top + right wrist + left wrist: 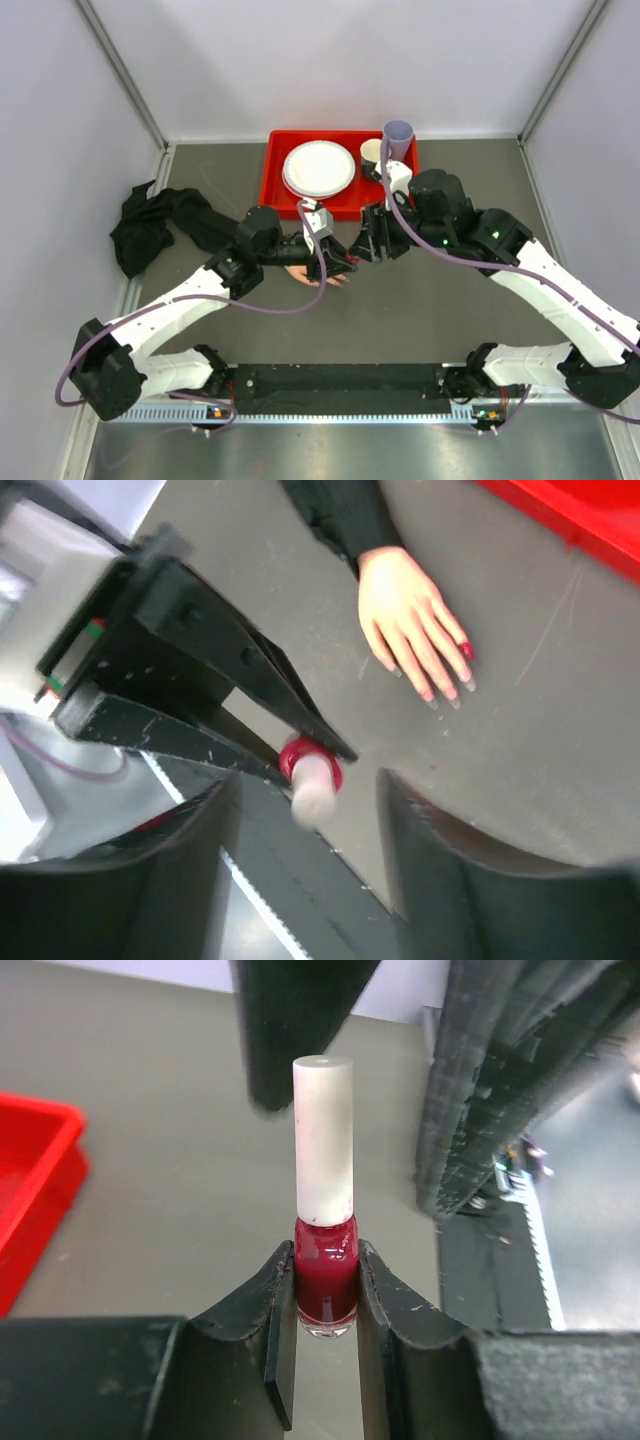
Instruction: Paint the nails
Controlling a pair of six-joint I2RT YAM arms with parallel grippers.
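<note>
A small nail polish bottle, dark red with a tall white cap, stands upright in my left gripper, which is shut on its glass body. My right gripper is open, its fingers apart on either side of the white cap without touching it. In the top view the left gripper and the right gripper meet above the table's middle. The pale mannequin hand lies flat beneath the left gripper, and one outer nail is dark red while the other nails look pale. The left gripper partly covers the hand from above.
A red tray at the back holds white plates, a white cup and a lilac cup. The hand's black sleeve and crumpled black cloth lie at the left. The black base bar runs along the near edge.
</note>
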